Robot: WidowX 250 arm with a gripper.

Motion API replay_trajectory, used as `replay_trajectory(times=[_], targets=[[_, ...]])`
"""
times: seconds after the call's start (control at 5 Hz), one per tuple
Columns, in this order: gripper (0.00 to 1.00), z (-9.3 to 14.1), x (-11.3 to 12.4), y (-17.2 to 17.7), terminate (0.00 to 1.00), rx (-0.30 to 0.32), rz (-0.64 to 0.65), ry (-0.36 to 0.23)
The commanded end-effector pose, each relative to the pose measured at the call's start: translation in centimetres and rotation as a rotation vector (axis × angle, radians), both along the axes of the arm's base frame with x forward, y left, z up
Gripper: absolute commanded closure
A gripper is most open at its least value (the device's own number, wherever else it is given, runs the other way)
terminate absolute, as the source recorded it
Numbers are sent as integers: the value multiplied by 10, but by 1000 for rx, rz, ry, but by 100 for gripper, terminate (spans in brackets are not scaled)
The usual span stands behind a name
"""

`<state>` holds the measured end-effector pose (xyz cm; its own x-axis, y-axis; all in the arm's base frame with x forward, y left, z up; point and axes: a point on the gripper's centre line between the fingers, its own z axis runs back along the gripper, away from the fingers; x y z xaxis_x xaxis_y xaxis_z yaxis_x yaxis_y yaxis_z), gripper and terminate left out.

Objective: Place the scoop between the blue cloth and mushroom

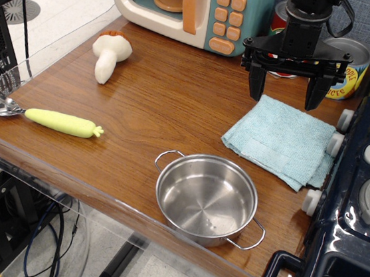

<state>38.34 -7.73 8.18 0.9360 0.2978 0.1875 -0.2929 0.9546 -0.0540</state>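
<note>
One scoop (pixel 40 117), one mushroom (pixel 110 54), one blue cloth (pixel 281 141), one pot (pixel 207 198).

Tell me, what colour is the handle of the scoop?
Yellow-green; the scoop shows clearly in the only view, observation.image.

Wooden table (pixel 175 104), one arm present. Gripper (pixel 288 90): black, two fingers spread wide apart, holding nothing, hanging over the far edge of the blue cloth (pixel 282 141), which lies flat just below and in front of it. Steel pot (pixel 206 200): two handles, empty, nearer the camera than the gripper and slightly to its left in the picture. Mushroom (pixel 110 54): lying on its side, well off to the gripper's left in the picture. Scoop (pixel 40 117): farthest from the gripper, by the table's left edge, silver bowl pointing left, yellow-green handle pointing right. Toy microwave (pixel 193 9): behind, left of the gripper. Tin can (pixel 345 68): just right of the gripper. Toy stove (pixel 368 173): along the right side.
</note>
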Motion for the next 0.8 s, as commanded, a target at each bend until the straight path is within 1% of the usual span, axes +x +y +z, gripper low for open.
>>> replay_trajectory(times=[0.0,0.4,0.6], targets=[[0,0,0,0,0,0,0,0],[0,12,-32,41,0,-28,226,-27],[0,18,-52,69,0,-17,374,-39]])
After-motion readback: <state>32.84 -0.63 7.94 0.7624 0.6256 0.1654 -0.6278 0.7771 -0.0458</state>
